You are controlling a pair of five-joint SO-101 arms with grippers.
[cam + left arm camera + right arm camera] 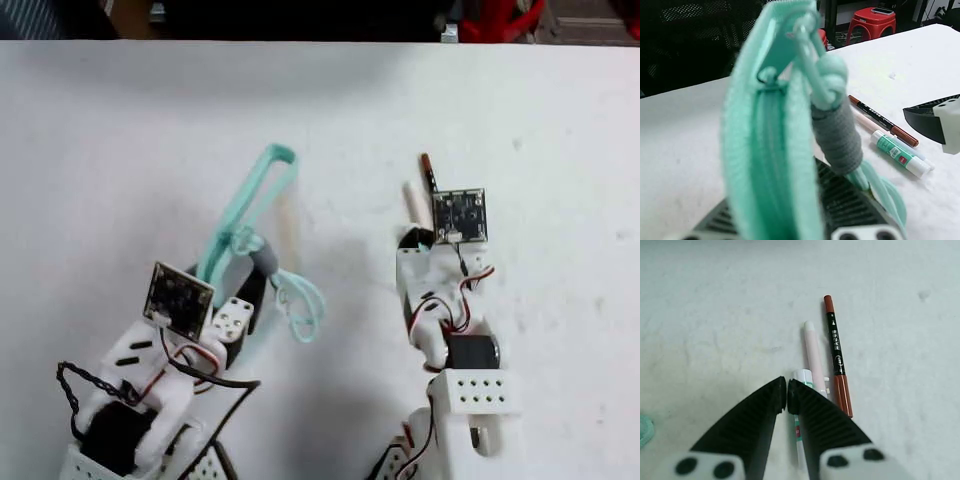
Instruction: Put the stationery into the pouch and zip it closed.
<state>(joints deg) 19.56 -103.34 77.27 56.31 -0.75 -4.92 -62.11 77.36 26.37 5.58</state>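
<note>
A mint green pouch (250, 205) stands on its long edge left of centre, zipper side up. My left gripper (243, 295) is shut on its near end. Up close, the pouch (770, 150) shows its zipper pull, a grey cord wrap (840, 137) and a mint lanyard (300, 300). A brown pen (837, 350), a pink pen (814, 355) and a glue stick (802, 377) lie side by side on the table. My right gripper (786, 392) is shut with nothing in it, its tips just over the glue stick's far part. The same gripper (412, 238) sits right of centre.
The white table (120, 150) has open room on the far left and far right. A black chain-like cable (90, 380) hangs beside the left arm's base. Beyond the table's far edge stands a red stool (872, 20).
</note>
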